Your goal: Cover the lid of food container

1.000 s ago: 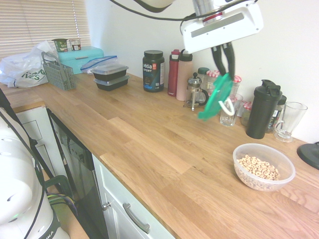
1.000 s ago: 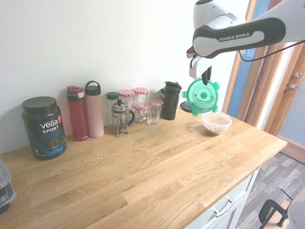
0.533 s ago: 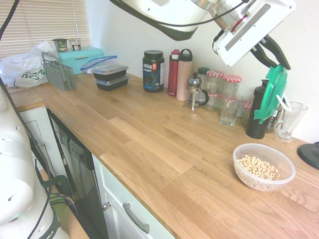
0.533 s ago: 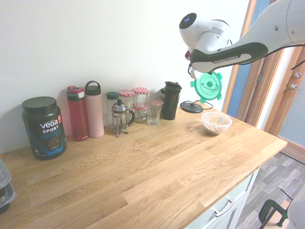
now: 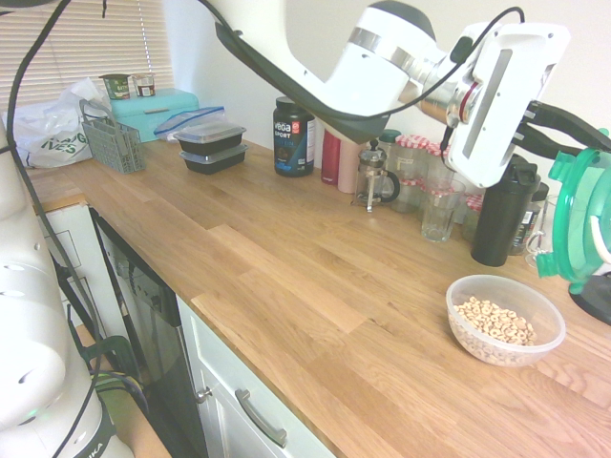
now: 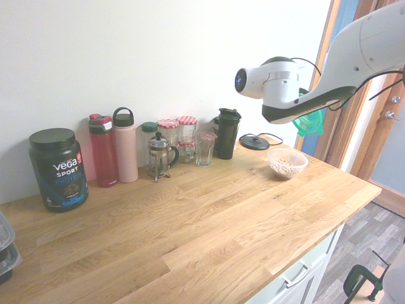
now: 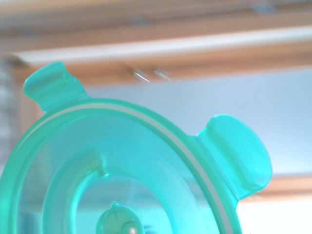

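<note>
Gripper (image 5: 584,145) points level, clenched on the lid's (image 5: 584,221) top edge, so the lid hangs below it on edge, face roughly upright, not flat. In the wrist view the lid (image 7: 131,180) fills most of the frame, two clip tabs visible and nothing between it and the camera.

Key relation: the container (image 5: 505,319) sits below the gripper and offset back toward the arm's side, standing on the worktop (image 5: 315,286) with its mouth up and cereal inside. The lid is clear of it, with open air between the lid's lower edge and the rim. In the second exterior view only a green sliver of the lid (image 6: 308,123) shows behind the arm, above and just past the container (image 6: 287,163), on the door side.

Judgement: the lid's plane is about a quarter turn off the rim's plane. The next move needs the wrist pitched down until the lid lies flat, then a shift back over the container's centre, then a straight drop. The lid is round, so yaw hardly matters beyond the clip tabs.

Risk: if it drops while tilted, one edge catches the rim and shoves the light tub across the worktop.

Further off, the black shaker (image 5: 504,212) and glass (image 5: 554,232) stand near the wall, just beside the hanging lid; watch them during the swing.
</note>
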Robot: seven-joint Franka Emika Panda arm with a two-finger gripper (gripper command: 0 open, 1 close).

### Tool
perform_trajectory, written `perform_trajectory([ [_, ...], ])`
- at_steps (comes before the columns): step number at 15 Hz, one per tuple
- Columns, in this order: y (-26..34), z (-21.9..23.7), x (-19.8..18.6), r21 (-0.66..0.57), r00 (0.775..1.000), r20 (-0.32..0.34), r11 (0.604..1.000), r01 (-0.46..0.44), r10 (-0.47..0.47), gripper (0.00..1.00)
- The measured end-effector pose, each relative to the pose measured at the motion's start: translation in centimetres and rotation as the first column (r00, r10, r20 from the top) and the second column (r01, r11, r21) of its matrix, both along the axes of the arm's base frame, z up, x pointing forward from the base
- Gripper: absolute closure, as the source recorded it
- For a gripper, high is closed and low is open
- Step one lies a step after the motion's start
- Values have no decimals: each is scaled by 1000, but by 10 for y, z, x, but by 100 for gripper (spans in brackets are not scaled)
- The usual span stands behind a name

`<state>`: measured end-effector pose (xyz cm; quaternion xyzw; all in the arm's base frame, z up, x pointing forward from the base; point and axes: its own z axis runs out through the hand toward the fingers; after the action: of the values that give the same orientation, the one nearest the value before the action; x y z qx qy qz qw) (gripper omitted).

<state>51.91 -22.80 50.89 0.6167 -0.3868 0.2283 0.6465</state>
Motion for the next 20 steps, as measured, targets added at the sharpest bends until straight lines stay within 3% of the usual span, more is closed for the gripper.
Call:
perform_trajectory([
  [3, -9, -33, -3, -99, 996, -51, 993, 68, -73, 100],
  [14, 16, -107, 20, -55, 995, -100, 998, 14, -20, 100],
  [20, 23, -111, 24, -51, 995, -102, 999, 6, -11, 100],
])
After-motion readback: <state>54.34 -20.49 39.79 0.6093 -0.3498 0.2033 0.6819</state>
